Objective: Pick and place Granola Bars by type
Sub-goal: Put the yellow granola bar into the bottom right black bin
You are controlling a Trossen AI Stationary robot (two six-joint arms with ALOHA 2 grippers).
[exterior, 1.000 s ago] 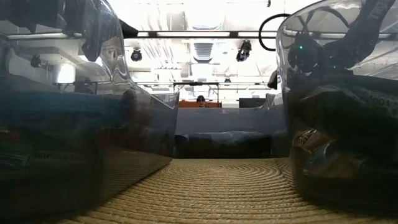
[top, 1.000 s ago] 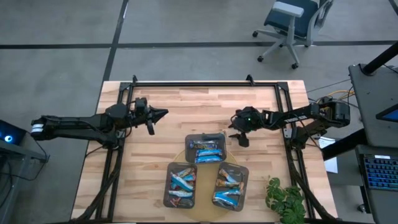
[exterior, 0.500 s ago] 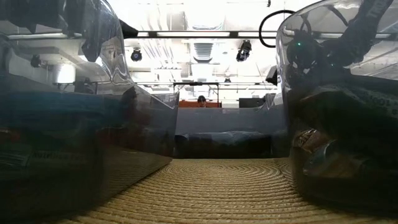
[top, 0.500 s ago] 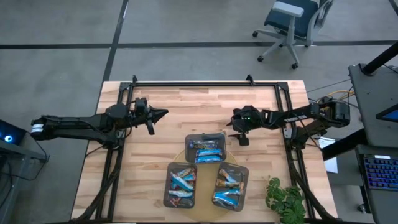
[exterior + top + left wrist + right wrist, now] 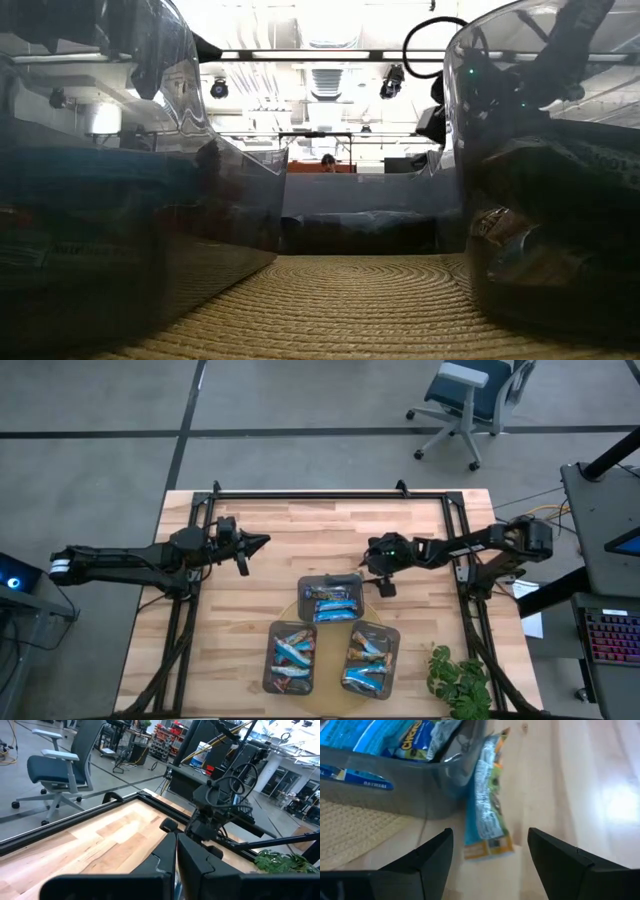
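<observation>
Three dark grey trays stand on a round woven mat: a far one, a near left one and a near right one. Each holds several granola bars, mostly blue. One silvery-blue bar with an orange end lies on the wood beside the far tray's right corner. My right gripper is open above it; its fingers stand on either side of the bar's near end, apart from it. My left gripper is shut and empty over the table's left part; it also shows in the left wrist view.
A green plant stands at the table's near right corner. Black frame rails run along the far and side edges. Bare wood lies between the two arms and on the far half of the table.
My right gripper has gone a little toward the table's left edge, closer to the far tray's right corner, and stays open. My left arm has kept still.
</observation>
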